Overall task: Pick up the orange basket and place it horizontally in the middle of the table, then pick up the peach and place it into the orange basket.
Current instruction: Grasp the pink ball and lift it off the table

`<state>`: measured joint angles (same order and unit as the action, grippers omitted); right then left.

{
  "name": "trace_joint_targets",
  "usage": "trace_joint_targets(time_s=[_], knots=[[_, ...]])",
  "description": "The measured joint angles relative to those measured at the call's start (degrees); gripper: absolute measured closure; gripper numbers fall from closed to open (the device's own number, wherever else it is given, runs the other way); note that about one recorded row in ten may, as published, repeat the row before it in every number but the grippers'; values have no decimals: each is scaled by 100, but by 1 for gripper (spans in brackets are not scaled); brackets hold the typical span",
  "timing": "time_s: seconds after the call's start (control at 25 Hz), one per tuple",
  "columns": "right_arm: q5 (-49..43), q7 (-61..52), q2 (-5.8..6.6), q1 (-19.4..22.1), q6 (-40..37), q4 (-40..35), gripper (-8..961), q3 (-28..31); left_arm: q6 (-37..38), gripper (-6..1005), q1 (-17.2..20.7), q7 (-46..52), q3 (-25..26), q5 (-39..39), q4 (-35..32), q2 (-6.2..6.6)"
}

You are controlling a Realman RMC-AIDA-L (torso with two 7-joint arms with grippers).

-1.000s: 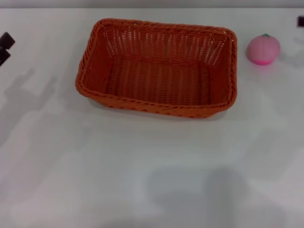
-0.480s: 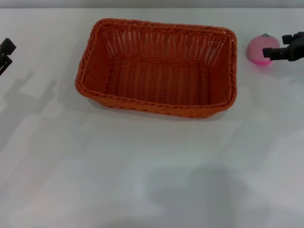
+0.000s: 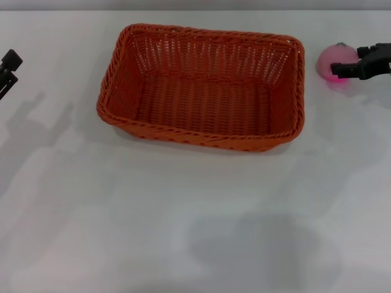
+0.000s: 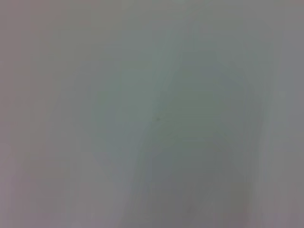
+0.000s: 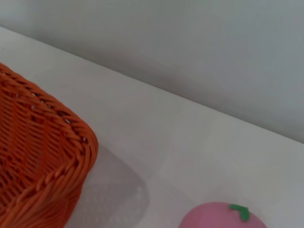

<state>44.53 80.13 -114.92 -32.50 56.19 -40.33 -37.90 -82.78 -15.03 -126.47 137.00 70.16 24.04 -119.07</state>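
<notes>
Orange wicker, the basket point(image 3: 201, 86) sits upright on the far middle of the table point(image 3: 183, 220), its long axis running left to right, open side up. White and smooth, the table ends at a grey wall behind. The peach point(image 3: 335, 60) rests on the table right of the basket, apart from it, green stem mark on top. The right gripper point(image 3: 351, 66) reaches in from the far right edge, its dark fingers at the peach's right side; whether they are parted I cannot tell. The left gripper point(image 3: 7, 67) is at the far left edge, well away from the basket.
</notes>
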Motion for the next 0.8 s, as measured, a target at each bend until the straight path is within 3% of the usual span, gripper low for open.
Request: trace_joint_targets(time_s=[0.44,0.8], knots=[[85,13,-13,-26,-172,89,218,-147,40,283,17,-6,25,3,-5,15],[631,131,41,230,68,-330,590,-73,56,283,11,-173,28,-10,-67,8]])
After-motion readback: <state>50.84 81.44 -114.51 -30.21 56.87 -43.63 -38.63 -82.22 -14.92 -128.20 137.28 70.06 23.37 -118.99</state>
